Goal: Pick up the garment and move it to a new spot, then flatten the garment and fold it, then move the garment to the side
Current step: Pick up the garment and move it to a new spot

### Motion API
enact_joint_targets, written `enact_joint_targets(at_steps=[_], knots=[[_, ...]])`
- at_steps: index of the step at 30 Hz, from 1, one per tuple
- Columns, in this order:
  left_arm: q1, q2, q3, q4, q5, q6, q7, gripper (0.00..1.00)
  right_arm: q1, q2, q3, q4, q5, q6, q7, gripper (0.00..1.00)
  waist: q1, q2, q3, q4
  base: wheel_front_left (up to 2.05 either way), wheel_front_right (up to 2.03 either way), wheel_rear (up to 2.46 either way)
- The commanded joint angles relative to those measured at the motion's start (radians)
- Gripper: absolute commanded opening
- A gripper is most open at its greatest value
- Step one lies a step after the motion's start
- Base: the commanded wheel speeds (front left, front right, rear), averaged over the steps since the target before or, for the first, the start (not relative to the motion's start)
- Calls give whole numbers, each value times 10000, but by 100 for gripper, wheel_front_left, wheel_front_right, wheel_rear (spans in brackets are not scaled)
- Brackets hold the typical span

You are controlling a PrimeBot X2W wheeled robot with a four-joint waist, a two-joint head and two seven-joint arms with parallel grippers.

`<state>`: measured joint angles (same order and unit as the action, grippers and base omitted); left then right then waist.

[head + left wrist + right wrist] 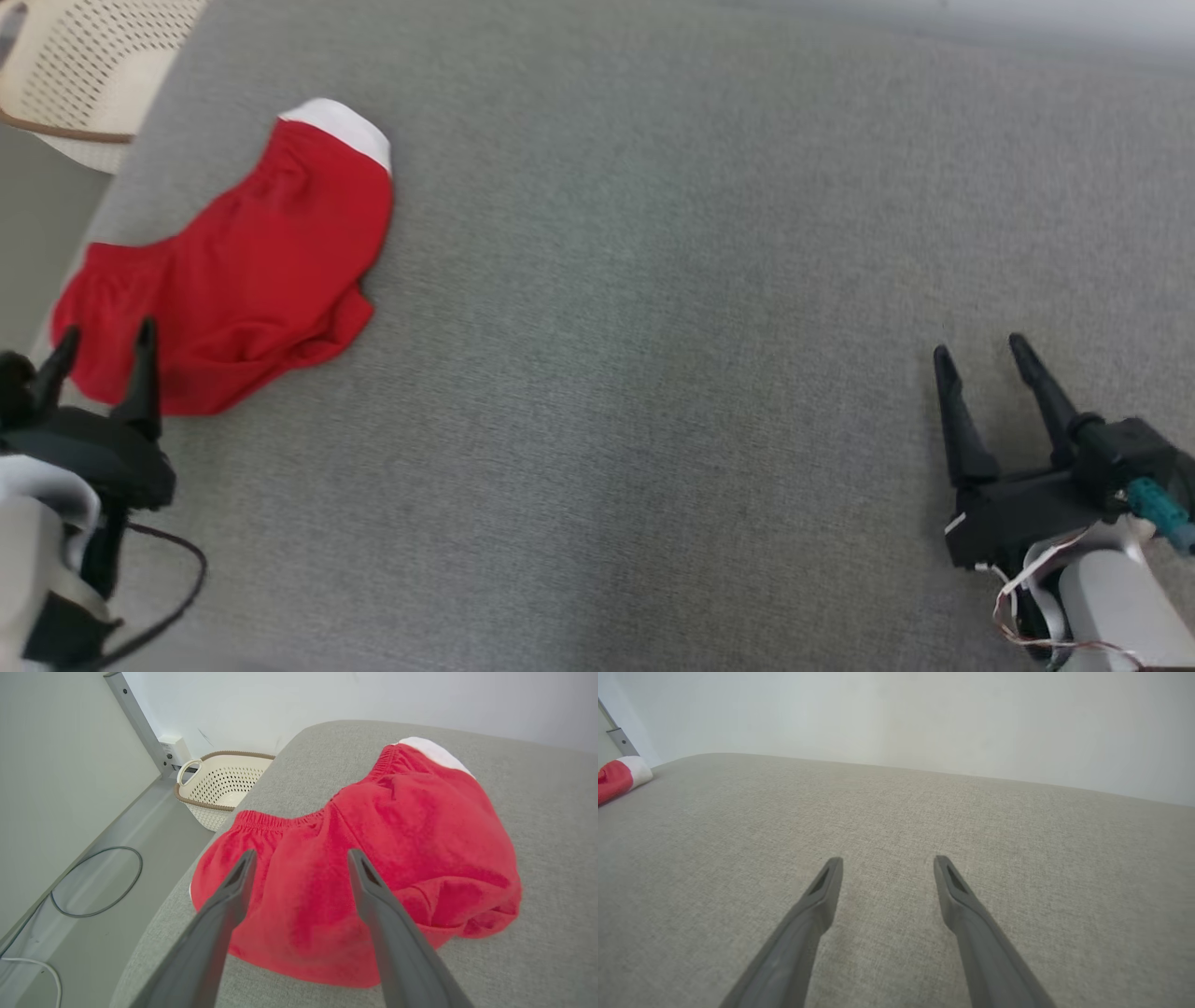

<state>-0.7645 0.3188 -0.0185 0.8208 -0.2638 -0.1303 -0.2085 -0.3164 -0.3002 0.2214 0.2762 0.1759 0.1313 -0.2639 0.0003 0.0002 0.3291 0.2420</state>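
Two grippers over a grey padded surface (pixel 653 420), listed left to right, with places given from the red garment (pixel 243 271).

Left of the garment's far end, off the surface's edge, stands a perforated cream basket (pixel 84 65). At the garment's near left corner is the left gripper (pixel 107 329), fingers spread wide and empty, with the tips over the cloth. Whether they touch it cannot be told.

The garment itself lies crumpled by the surface's left edge, its gathered elastic edge toward the basket and a white band at its far end.

Well to the right of the garment is the right gripper (pixel 978 345), fingers likewise spread and empty, above bare upholstery.
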Motion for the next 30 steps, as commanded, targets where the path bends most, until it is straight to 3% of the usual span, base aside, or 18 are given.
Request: enact_joint_targets(at_steps=[1,10,11,12,17,24,30], knots=[[-232,283,-142,283,-253,11,95,100,-155,-90,2,-84,79,-12,0,100,-3,-2,739,-585,0,0,0],[-865,736,-1147,1468,-1851,7,827,100,-333,-165,-253,-186,109,-13,5,100,-3,-2,1160,-1110,0,0,0],[-890,780,-1241,1513,-1952,7,738,88,-316,-145,-301,-171,134,-13,5,100,-3,-2,1172,-1129,0,0,0],[-884,787,-1393,1567,-2013,7,698,0,-311,-117,-331,-163,157,-13,6,100,-3,-2,1176,-1149,0,0,0],[-869,681,-1984,1634,-2202,-3,85,0,-295,119,-434,-179,202,-12,11,100,-3,-2,977,-1248,0,0,0],[-1080,352,-2961,663,-1749,6,-539,0,-352,404,-549,-202,284,-12,2,100,-3,-2,549,-1384,0,0,0],[-1233,-655,-4339,-1311,-1441,4,-575,0,-406,541,-534,-161,291,-12,2,100,-3,-2,154,-1836,0,0,0]])
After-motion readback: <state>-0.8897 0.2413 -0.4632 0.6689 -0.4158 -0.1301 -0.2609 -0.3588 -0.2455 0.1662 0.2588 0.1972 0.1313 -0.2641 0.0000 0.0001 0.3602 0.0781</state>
